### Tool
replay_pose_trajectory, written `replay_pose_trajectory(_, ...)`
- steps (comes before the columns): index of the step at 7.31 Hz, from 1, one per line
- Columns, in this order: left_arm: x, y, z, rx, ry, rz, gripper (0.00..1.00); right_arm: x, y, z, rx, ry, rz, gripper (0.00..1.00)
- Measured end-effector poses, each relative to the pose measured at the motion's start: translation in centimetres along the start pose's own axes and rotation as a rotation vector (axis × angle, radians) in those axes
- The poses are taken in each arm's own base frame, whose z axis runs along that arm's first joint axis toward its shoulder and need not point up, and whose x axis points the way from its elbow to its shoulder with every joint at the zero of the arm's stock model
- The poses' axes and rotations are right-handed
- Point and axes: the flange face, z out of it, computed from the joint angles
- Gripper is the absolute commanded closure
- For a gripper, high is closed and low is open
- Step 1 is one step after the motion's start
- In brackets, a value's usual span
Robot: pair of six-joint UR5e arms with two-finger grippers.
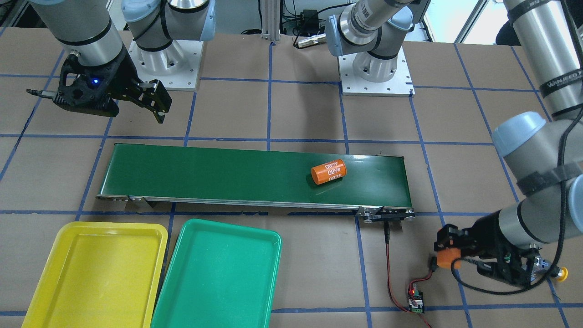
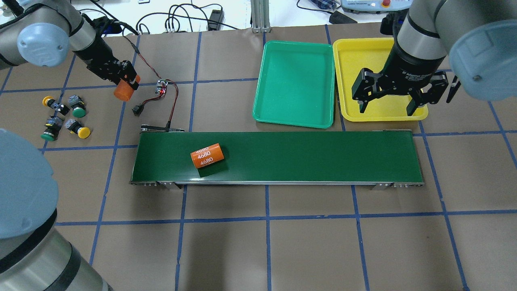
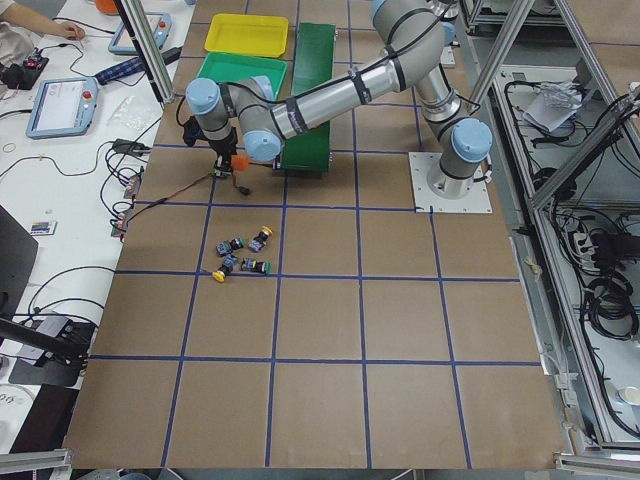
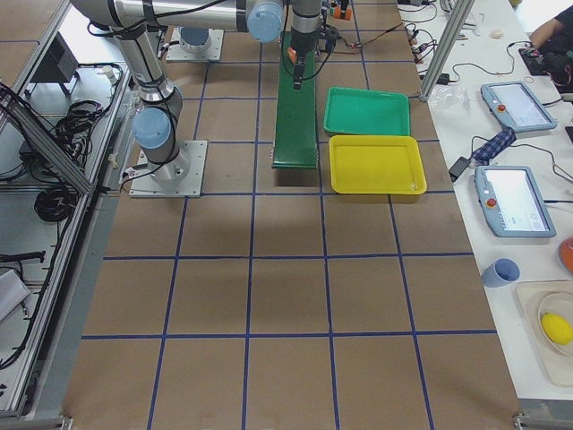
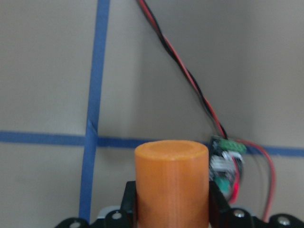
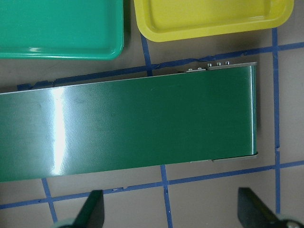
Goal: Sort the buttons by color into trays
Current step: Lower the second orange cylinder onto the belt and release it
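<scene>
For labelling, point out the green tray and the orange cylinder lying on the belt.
green tray (image 2: 295,81): overhead exterior view, bare floor at its middle.
orange cylinder (image 2: 207,155): overhead exterior view, middle of its numbered side.

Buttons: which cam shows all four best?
Overhead exterior: all four buttons unobstructed, cap colours clear. Exterior left shows them small; front-facing catches one yellow cap at its edge; other views show none.

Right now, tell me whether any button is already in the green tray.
No: all four buttons lie clustered on the table, well apart from the green tray.
</scene>
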Motion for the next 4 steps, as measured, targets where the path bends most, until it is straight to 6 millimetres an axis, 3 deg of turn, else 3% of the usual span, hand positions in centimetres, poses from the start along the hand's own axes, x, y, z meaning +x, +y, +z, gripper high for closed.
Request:
replay_pose_trajectory(2,6.1,5.5,-1.4,-0.112,0.068,0.186,1.00,0.0,0.0,0.0,0.000,0.000,0.000,0.00)
replay_pose_trajectory(4,10.5,9.0,-1.4,-0.157,0.083,0.415,1.00,0.0,0.0,0.0,0.000,0.000,0.000,0.00)
